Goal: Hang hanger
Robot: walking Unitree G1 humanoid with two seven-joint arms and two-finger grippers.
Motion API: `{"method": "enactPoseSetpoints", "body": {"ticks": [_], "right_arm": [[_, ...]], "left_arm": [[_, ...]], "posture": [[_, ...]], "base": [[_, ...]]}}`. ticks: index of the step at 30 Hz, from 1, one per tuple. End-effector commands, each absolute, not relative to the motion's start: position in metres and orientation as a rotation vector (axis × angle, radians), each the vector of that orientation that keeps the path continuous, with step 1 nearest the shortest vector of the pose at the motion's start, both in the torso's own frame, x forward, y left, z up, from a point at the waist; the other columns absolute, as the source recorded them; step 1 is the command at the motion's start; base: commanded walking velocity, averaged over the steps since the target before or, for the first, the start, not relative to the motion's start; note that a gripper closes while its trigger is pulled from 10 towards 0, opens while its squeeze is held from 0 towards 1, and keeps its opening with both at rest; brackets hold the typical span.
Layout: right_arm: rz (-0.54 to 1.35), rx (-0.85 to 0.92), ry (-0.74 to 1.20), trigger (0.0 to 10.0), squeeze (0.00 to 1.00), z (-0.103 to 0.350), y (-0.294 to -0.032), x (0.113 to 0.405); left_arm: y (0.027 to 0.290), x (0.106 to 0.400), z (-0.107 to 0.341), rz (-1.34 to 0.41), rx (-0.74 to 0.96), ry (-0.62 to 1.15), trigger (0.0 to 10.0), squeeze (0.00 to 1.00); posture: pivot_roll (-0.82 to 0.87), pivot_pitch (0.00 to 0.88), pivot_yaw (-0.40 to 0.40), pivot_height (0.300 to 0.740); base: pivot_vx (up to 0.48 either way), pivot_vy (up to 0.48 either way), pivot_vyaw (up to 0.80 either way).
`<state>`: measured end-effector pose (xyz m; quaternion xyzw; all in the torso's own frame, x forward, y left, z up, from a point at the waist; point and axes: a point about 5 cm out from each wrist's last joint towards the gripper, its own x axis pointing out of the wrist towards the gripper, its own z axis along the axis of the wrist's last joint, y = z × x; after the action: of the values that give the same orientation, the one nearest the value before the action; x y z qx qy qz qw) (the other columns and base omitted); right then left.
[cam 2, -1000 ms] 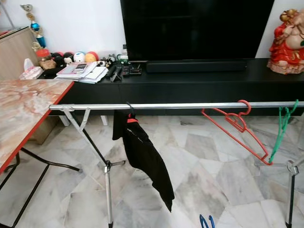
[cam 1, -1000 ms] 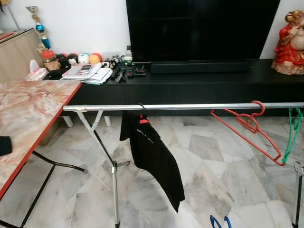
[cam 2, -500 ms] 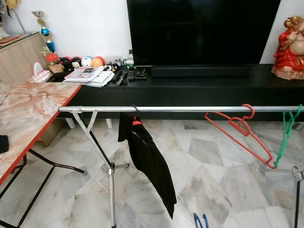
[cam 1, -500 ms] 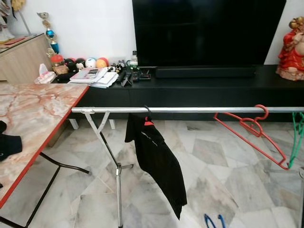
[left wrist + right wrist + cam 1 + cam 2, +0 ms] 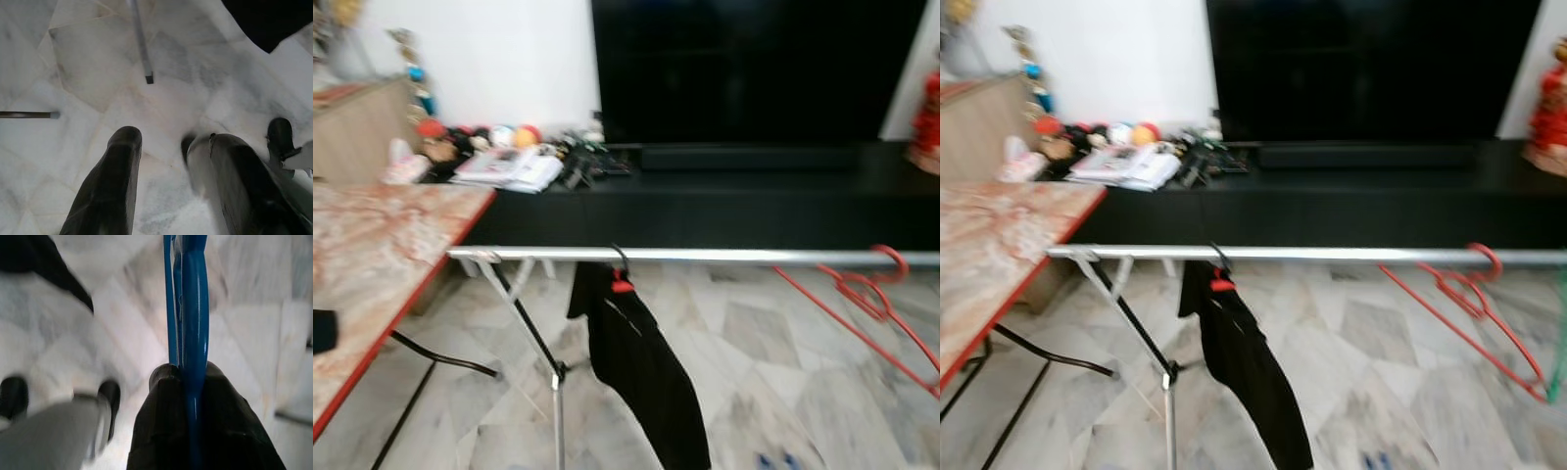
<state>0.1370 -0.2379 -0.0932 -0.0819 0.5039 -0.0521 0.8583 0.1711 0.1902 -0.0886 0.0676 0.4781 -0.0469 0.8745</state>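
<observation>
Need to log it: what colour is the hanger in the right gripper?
Blue. The hanger shows best in the right wrist view, clamped in the right gripper.

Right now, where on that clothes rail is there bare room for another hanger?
The rail is bare between the black garment and the red hanger. There is a shorter bare stretch between the garment and the rail's end by the marble table.

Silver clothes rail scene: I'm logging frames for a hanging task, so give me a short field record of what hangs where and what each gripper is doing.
rail: silver metal clothes rail, horizontal, before a black TV console
on rail, near its left end: black garment on a hanger
on rail, further right: empty red plastic hanger, tilted
right gripper: shut on blue plastic hanger, low over the marble floor
left gripper: open, empty, pointing at the floor
image: head views blurred
</observation>
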Motion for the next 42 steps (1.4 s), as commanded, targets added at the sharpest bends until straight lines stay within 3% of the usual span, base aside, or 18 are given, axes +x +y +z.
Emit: {"method": "enactPoseSetpoints", "body": {"ticks": [1, 6, 14, 24, 32, 35, 42], "right_arm": [[-0.084, -0.149, 1.041, 10.0, 0.0, -0.093, -0.231, 0.141], [-0.086, -0.151, 1.04, 10.0, 0.0, -0.093, -0.231, 0.142], [-0.074, -0.132, 1.034, 10.0, 0.0, -0.095, -0.209, 0.149], [-0.09, -0.101, 0.995, 10.0, 0.0, -0.093, -0.185, 0.163], [-0.229, -0.052, 0.847, 10.0, 0.0, -0.072, -0.217, 0.194], [-0.289, 0.049, 0.781, 10.0, 0.0, -0.064, -0.22, 0.206], [-0.305, 0.02, 0.669, 10.0, 0.0, -0.049, -0.226, 0.226]], "left_arm": [[0.201, 0.162, -0.091, -0.074, 0.155, 1.032, 10.0, 0.0], [0.2, 0.161, -0.092, -0.078, 0.157, 1.038, 10.0, 0.0], [0.2, 0.161, -0.092, -0.072, 0.16, 1.038, 10.0, 0.0], [0.201, 0.159, -0.093, -0.072, 0.176, 1.045, 10.0, 0.0], [0.198, 0.157, -0.094, -0.079, 0.178, 1.05, 10.0, 0.0], [0.197, 0.157, -0.094, -0.081, 0.178, 1.053, 10.0, 0.0], [0.195, 0.155, -0.095, -0.086, 0.18, 1.058, 10.0, 0.0]], "posture": [[0.04, 0.0, 0.023, 0.74], [0.04, 0.0, 0.025, 0.74], [0.05, 0.0, 0.024, 0.74], [0.05, 0.0, 0.021, 0.74], [0.04, 0.0, 0.016, 0.74], [0.04, 0.0, 0.015, 0.74], [0.03, 0.0, 0.007, 0.74]], "base": [[0.292, 0.0, 0.0], [0.293, 0.0, 0.0], [0.285, 0.0, 0.0], [0.0, 0.0, 0.0], [0.0, 0.0, 0.0], [0.0, 0.0, 0.0], [0.0, 0.0, 0.0]]}}
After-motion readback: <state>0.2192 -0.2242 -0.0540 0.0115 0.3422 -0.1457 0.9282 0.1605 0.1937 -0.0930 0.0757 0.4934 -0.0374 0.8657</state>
